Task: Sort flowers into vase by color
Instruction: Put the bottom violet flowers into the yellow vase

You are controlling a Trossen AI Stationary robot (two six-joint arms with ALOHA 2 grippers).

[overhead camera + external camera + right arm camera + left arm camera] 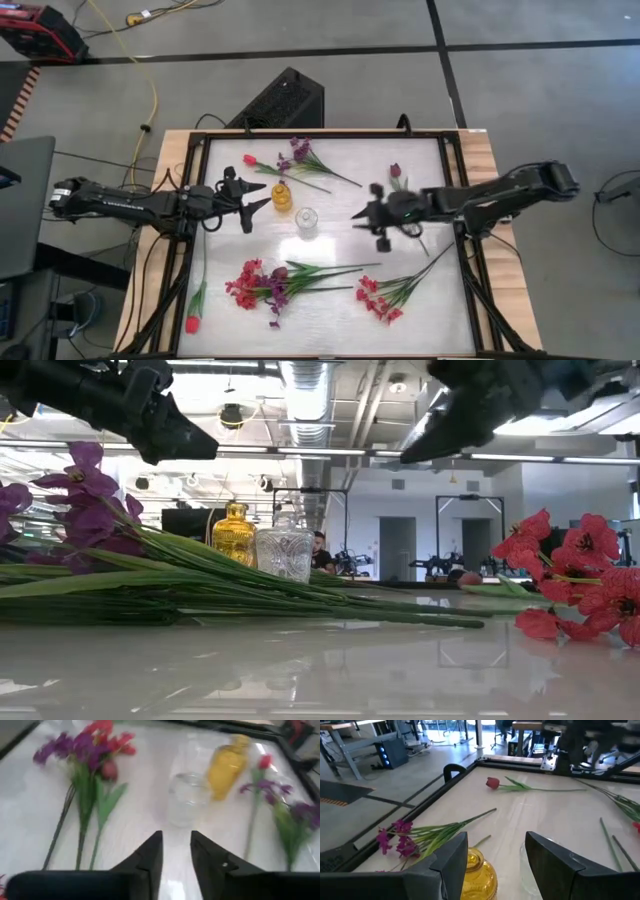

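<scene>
Artificial flowers on long thin green stems are scattered across the white surface [330, 315]. A purple spray [302, 154] and a single red tulip [250, 159] are seen at the far edge, just beyond the amber vase [282, 196], which stands beside the clear glass vase [306, 221] near the middle. A mixed bunch of red and purple blossoms [257, 284] is laid at the near side, with a red-pink spray [378, 298] to its right. A dark maroon tulip [395, 171] lies beside the right arm, and one red tulip [192, 322] rests just inside the left rim. The left pincer [258, 195] is held above the surface just left of the amber vase, fingers well apart and empty. The right pincer [360, 213] is held right of the glass vase, fingers slightly parted, nothing gripped.
</scene>
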